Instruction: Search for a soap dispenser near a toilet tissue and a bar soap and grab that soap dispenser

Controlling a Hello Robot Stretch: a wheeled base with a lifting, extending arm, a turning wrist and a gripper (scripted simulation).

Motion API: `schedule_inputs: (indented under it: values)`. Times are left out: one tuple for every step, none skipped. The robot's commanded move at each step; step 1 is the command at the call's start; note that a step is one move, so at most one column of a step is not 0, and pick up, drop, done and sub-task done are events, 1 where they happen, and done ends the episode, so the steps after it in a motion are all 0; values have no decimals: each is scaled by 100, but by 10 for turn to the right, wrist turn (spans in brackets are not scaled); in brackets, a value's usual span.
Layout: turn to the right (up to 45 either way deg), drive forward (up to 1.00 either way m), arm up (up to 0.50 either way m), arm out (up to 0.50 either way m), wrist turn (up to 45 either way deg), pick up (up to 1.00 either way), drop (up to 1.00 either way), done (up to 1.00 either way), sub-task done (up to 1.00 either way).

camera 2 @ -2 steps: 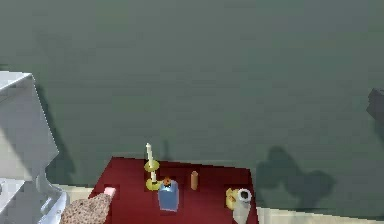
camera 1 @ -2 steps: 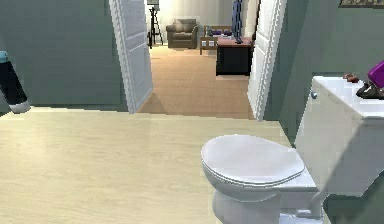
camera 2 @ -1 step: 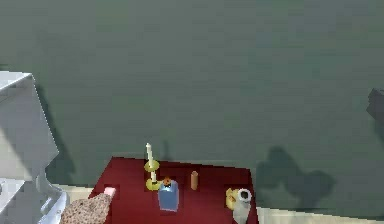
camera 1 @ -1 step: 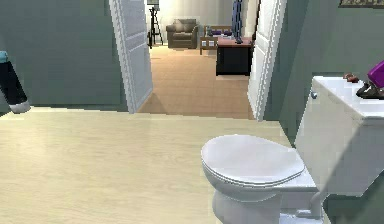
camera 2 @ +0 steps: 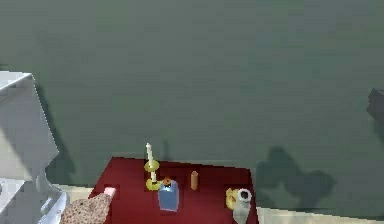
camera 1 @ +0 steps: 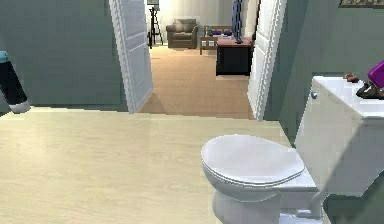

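A low dark red table (camera 2: 205,178) stands against the green wall. On it are a white candle in a yellow holder (camera 2: 151,170), a blue blocky thing (camera 2: 168,196), a small orange bottle (camera 2: 194,181), a yellow thing (camera 2: 234,196) and a white rounded thing with a dark ring (camera 2: 243,205). A small white block (camera 2: 109,192) lies at the table's left edge, beside a speckled pinkish-brown lump (camera 2: 88,211). On the white toilet tank (camera 1: 335,130) a purple thing (camera 1: 377,74) stands next to a small dark item (camera 1: 352,77).
The white toilet (camera 1: 255,165) with its lid down fills the forward view's lower right; its tank (camera 2: 20,125) also shows at the arm side view's left. Pale floor (camera 1: 100,160) leads to a doorway (camera 1: 195,60) between white doors, with an armchair (camera 1: 182,35) and dark cabinet (camera 1: 233,55) beyond.
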Motion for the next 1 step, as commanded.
schedule_inputs:
  values:
    - [0,0,0,26,0,0,0,0,0]
